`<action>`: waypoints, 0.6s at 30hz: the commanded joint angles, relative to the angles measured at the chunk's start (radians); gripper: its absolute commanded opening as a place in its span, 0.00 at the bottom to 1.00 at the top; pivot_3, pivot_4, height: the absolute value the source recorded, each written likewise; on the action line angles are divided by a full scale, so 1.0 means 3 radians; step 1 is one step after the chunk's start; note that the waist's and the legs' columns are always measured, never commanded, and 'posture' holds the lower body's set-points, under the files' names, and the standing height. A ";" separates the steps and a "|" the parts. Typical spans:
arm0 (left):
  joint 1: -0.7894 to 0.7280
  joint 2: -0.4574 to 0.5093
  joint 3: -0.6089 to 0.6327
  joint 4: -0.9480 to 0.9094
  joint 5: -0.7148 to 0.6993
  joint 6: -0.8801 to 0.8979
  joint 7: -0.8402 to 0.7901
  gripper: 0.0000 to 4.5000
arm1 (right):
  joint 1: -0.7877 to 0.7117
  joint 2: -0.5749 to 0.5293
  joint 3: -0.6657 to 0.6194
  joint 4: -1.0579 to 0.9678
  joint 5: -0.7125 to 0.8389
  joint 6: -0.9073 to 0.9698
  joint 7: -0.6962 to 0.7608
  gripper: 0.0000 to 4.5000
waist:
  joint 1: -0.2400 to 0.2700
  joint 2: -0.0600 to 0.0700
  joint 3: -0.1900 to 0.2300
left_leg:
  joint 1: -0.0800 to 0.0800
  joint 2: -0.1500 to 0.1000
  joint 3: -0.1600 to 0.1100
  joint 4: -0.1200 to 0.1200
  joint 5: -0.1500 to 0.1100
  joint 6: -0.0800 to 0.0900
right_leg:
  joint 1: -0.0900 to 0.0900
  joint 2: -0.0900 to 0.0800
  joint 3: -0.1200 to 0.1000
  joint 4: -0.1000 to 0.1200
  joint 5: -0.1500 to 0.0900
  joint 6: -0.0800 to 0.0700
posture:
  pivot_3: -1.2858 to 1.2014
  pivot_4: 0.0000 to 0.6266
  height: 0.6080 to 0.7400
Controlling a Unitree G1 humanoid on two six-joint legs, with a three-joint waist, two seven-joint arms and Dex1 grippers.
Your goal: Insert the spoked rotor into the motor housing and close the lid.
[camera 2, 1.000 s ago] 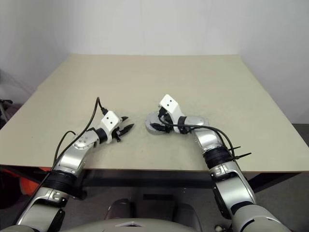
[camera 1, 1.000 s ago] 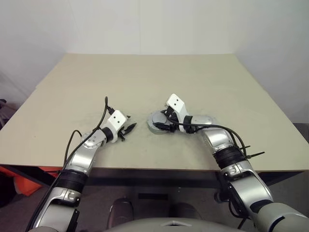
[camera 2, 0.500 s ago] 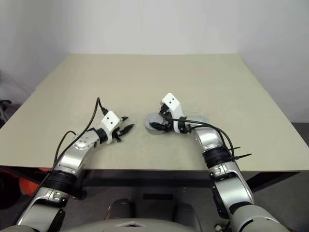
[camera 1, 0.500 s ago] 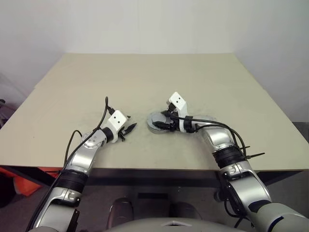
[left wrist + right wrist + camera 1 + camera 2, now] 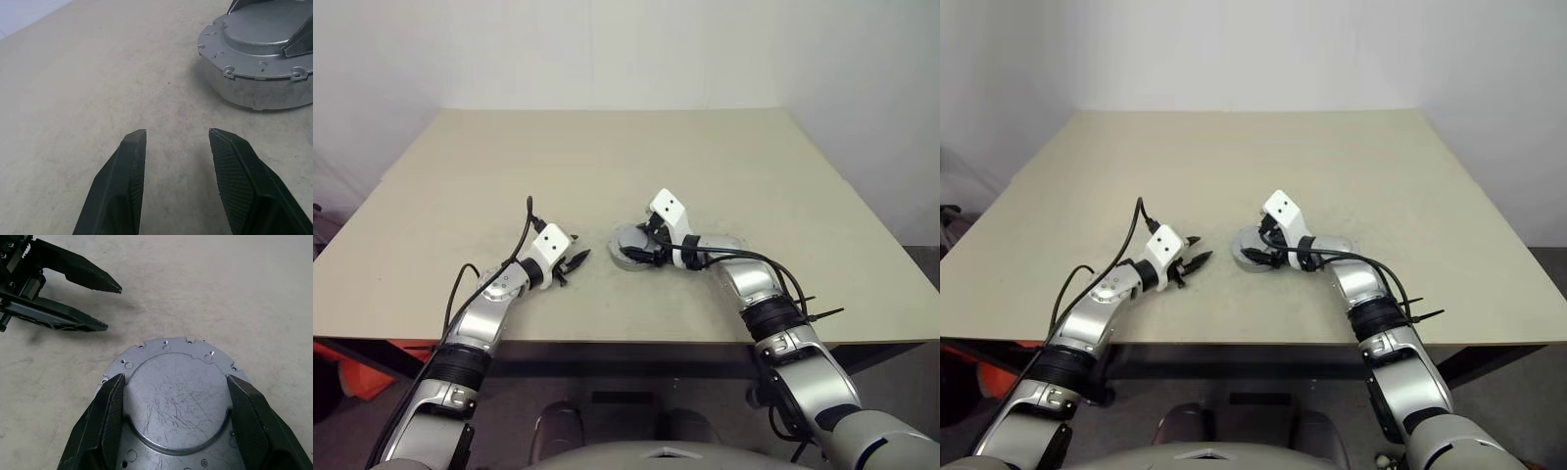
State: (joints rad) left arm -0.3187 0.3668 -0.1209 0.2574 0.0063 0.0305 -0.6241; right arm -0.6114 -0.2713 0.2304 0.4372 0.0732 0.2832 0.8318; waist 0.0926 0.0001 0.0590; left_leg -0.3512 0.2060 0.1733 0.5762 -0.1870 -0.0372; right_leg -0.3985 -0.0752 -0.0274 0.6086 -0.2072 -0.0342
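The motor housing [image 5: 632, 246] sits on the beige table [image 5: 607, 157], near the middle of its near half, with the lid [image 5: 178, 399] already seated on top — a flat scratched disc inside a scalloped flange with small screw holes. The right gripper [image 5: 176, 387] reaches in from the right and straddles that lid: in the right wrist view its two black fingers [image 5: 105, 413] stand wide apart on either side of the raised disc, resting over the flange, though whether they press the metal cannot be told. The head views show this only in part, beside the white wrist camera block [image 5: 668, 209].

The left gripper [image 5: 176, 142] hovers low over bare table just left of the housing, apart from it, its jaws parted with nothing between them. The left wrist view shows the housing's side wall [image 5: 259, 93] and the flange bolts; the right wrist view shows the left gripper's fingers pointing towards the housing.
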 commanded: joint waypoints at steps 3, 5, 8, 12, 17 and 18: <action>-0.0032 0.0027 0.0019 -0.0143 -0.0002 -0.0049 0.0017 0.48 | 0.0064 -0.0112 0.0131 0.0181 -0.0161 0.0061 0.0072 0.69 | 0.0000 0.0000 0.0000 | 0.0000 0.0000 0.0000 0.0000 0.0000 0.0000 | 0.0001 0.0000 0.0000 0.0000 0.0000 0.0000 | 0.52 0.00 1.00; -0.0028 0.0029 0.0021 -0.0146 -0.0004 -0.0050 0.0016 0.48 | 0.0083 -0.0128 0.0117 0.0177 -0.0141 0.0068 0.0088 0.69 | 0.0003 0.0000 0.0000 | 0.0001 0.0000 0.0000 0.0000 0.0000 0.0000 | 0.0003 0.0000 0.0000 -0.0001 0.0000 0.0000 | 0.52 0.00 1.00; -0.0026 0.0032 0.0020 -0.0145 -0.0005 -0.0051 0.0012 0.48 | 0.0091 -0.0149 0.0098 0.0144 -0.0116 0.0080 0.0113 0.69 | 0.0006 0.0000 0.0000 | 0.0000 -0.0001 0.0000 0.0000 0.0000 0.0001 | 0.0003 -0.0001 0.0000 -0.0001 0.0000 0.0000 | 0.52 0.00 1.00; -0.0030 0.0033 0.0017 -0.0142 -0.0003 -0.0052 0.0009 0.48 | 0.0092 -0.0161 0.0104 0.0148 -0.0134 0.0060 0.0102 0.69 | 0.0010 0.0000 0.0000 | 0.0000 -0.0001 0.0000 0.0000 -0.0001 0.0001 | 0.0004 -0.0001 0.0000 -0.0002 0.0000 0.0000 | 0.52 0.00 1.00; -0.0041 0.0030 0.0016 -0.0135 -0.0002 -0.0053 0.0012 0.48 | 0.0111 -0.0165 0.0163 0.0161 -0.0174 0.0048 0.0120 0.69 | 0.0010 0.0000 0.0000 | 0.0000 -0.0001 0.0000 0.0000 -0.0001 0.0002 | 0.0004 -0.0001 0.0000 -0.0002 0.0000 0.0000 | 0.52 0.00 1.00; -0.0040 0.0031 0.0017 -0.0135 -0.0001 -0.0052 0.0014 0.48 | 0.0114 -0.0174 0.0168 0.0176 -0.0178 0.0055 0.0126 0.69 | 0.0010 0.0000 0.0000 | 0.0000 -0.0001 0.0000 0.0000 -0.0001 0.0002 | 0.0004 -0.0001 0.0000 -0.0002 0.0000 0.0000 | 0.52 0.00 1.00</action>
State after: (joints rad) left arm -0.3151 0.3686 -0.1209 0.2571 0.0063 0.0305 -0.6244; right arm -0.6123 -0.2946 0.2401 0.4433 0.0726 0.2724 0.8577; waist 0.0956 0.0001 0.0589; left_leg -0.3513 0.2057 0.1733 0.5762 -0.1874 -0.0367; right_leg -0.3974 -0.0755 -0.0274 0.6079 -0.2075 -0.0338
